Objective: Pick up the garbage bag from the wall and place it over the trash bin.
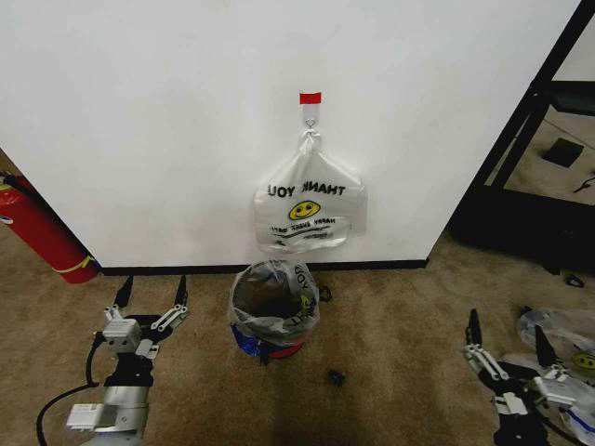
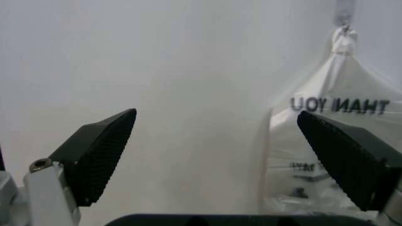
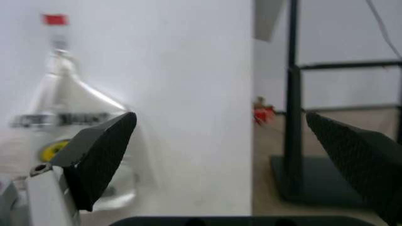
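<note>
The left gripper hangs well above the carpet to the left of the trash bin, fingers spread wide with nothing between them, and the right gripper sits raised at the right, equally wide open and empty. Between them the trash bin stands near the wall, already lined with a bag. Directly above it the garbage bag hangs from a hook on the white wall.

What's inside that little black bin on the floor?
The trash bin already has a printed plastic liner draped over its rim. Its dark interior hides whatever lies at the bottom.
</note>
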